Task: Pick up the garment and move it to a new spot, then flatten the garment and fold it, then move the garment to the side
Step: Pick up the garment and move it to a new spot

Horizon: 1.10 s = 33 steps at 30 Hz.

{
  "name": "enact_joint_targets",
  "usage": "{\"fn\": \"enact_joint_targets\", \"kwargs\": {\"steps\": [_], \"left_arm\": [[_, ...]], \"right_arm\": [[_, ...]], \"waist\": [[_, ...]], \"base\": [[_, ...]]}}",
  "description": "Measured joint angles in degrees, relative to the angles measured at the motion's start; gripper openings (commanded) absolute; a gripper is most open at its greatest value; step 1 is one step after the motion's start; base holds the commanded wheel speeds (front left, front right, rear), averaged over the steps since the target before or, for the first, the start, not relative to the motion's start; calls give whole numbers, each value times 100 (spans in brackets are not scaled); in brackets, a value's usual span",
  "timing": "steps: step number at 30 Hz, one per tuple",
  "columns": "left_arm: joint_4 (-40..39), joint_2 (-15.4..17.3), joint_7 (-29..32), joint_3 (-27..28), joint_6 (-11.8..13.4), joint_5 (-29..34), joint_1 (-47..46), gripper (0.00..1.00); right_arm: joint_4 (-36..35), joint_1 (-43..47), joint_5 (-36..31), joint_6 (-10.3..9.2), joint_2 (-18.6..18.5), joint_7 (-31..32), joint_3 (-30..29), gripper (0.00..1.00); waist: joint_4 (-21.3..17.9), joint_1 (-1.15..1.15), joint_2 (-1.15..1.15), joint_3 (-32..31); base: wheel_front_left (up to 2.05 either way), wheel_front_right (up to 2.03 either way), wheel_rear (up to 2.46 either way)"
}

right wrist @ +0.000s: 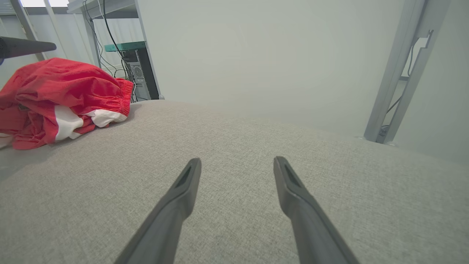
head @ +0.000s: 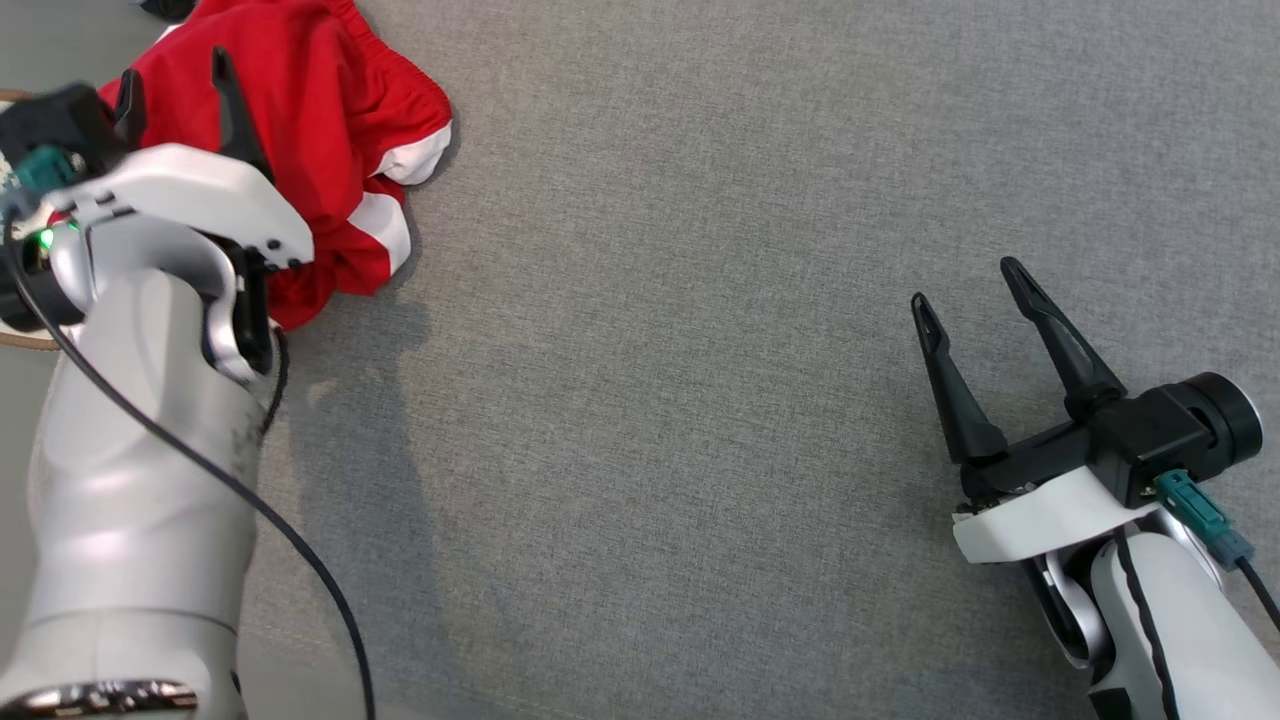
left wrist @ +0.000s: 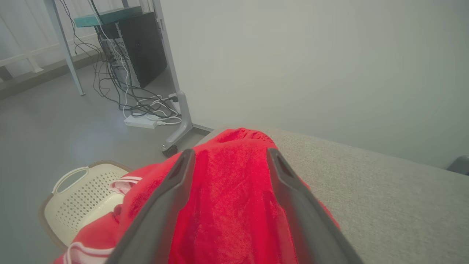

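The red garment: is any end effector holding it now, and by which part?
Nothing is held. The left end effector is open over the red garment, not closed on it; the right end effector is open over the bare grey surface.

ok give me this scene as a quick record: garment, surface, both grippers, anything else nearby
garment: red shorts with white stripes, crumpled at the far left corner
surface: grey fabric surface
left gripper: open, over the shorts, not closed on them
right gripper: open, over bare fabric, apart from the shorts
other: cream laundry basket on the floor beside the surface
task state: shorts not yet picked up
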Motion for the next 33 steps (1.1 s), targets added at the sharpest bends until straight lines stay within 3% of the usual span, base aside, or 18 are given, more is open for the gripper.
{"fn": "enact_joint_targets", "kwargs": {"steps": [11, 19, 20, 21, 23, 33], "left_arm": [[1769, 333, 1845, -112, -322, -204, -1024, 100], [2276, 476, 2440, -252, -622, -225, -1173, 100], [2302, 479, 2443, -258, -655, -230, -1173, 24], [2309, 486, 2408, -268, -659, -233, -1172, 0], [2304, 500, 2276, -277, -715, -238, -1172, 0], [1884, 497, 266, -78, -873, -468, -979, 0]], "right_arm": [[83, -121, 59, 0, 10, 1, 193, 100], [101, -121, 87, 0, 100, 1, 221, 100], [103, -121, 91, 0, 111, 1, 221, 100], [102, -121, 92, 0, 122, 0, 219, 100], [104, -120, 97, 0, 133, 1, 215, 100], [26, -14, 100, 1, 236, 1, 75, 100]], "waist": [[-153, 0, 0, 20], [-242, 0, 0, -22], [-249, 0, 0, -30], [-253, 0, 0, -39], [-262, 0, 0, -61], [-324, 0, 0, -348]], "base": [[0, 0, 0], [0, 0, 0], [0, 0, 0], [0, 0, 0], [0, 0, 0], [0, 0, 0]]}}
